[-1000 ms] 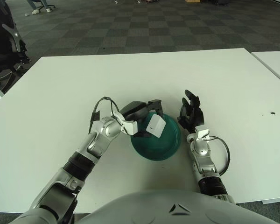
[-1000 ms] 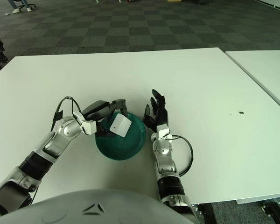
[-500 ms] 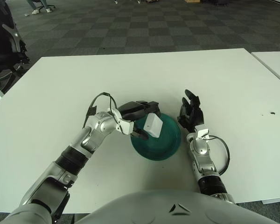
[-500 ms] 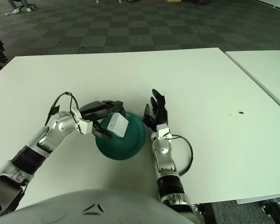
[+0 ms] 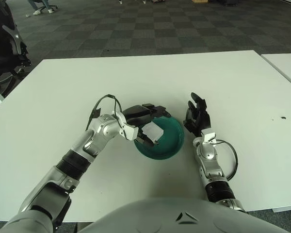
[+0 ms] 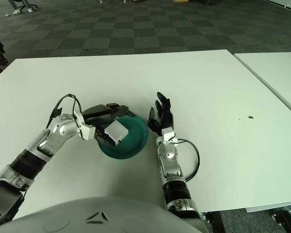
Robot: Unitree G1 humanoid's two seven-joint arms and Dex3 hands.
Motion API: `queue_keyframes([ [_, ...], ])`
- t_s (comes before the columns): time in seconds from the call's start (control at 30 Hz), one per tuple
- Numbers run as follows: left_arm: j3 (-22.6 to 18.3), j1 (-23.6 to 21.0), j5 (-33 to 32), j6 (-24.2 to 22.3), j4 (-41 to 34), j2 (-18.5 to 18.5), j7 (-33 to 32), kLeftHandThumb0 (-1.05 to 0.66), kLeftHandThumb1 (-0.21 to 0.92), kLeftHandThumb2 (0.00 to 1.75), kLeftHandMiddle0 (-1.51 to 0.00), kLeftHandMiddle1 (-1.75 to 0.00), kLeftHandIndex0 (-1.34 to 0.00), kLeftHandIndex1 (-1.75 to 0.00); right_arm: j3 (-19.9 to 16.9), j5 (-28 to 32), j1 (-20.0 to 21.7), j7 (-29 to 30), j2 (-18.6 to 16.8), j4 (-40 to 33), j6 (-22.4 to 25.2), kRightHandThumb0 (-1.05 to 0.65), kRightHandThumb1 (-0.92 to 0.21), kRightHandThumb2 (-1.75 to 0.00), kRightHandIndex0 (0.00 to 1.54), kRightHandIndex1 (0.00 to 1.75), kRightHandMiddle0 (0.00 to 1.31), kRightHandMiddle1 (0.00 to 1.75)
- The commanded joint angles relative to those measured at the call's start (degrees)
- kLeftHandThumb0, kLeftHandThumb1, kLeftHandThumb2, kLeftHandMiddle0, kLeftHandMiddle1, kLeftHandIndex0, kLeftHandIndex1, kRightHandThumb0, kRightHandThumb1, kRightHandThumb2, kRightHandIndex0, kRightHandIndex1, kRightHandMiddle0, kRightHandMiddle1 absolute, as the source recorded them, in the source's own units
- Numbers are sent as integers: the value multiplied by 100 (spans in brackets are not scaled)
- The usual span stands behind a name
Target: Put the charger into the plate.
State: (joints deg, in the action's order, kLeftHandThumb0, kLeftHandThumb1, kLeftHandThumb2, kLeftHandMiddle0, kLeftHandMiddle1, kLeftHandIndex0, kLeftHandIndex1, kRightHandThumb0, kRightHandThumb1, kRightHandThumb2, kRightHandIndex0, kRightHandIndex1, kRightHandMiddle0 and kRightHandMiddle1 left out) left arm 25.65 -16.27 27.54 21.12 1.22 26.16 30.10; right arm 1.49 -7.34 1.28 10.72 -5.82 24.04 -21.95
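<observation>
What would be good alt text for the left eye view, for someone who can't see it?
The robot's left hand releases a white charger low over the left part of a green plate on a white table. Its right hand rests beside the plate's right edge, fingers spread and holding nothing.

Left hand (image 5: 144,122) reaches forward, fingers opening; right hand (image 5: 196,118) upright, fingers spread.

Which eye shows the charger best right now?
Right eye view, marginally: the white charger shows its broad face over the green plate, with the left hand around it. The left eye view shows the same charger, slightly more crowded by the fingers.
</observation>
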Motion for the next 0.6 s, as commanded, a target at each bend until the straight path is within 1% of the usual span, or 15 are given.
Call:
queue_keyframes([
  [0.0,-21,-255,-3,217,123,201,144,-105,92,44,-6,-2,0,-28,-82,139,-654,-67,-17,1065,778,-71,-92,-89,33,2,0,56],
  [0.07,-26,-265,-6,260,139,211,158,-105,92,45,-4,-1,0,-25,-81,136,-650,-68,-17,1075,771,-71,-92,-89,33,1,0,56],
  [0.33,-71,-369,-97,769,284,314,123,-105,92,51,0,0,0,-5,-45,88,-666,-25,-40,1051,774,-69,-92,-89,35,2,0,61],
  [0.57,-188,-305,-241,762,243,286,131,-105,92,52,0,0,0,0,-22,82,-718,-6,-81,957,844,-69,-92,-88,35,1,0,59],
])
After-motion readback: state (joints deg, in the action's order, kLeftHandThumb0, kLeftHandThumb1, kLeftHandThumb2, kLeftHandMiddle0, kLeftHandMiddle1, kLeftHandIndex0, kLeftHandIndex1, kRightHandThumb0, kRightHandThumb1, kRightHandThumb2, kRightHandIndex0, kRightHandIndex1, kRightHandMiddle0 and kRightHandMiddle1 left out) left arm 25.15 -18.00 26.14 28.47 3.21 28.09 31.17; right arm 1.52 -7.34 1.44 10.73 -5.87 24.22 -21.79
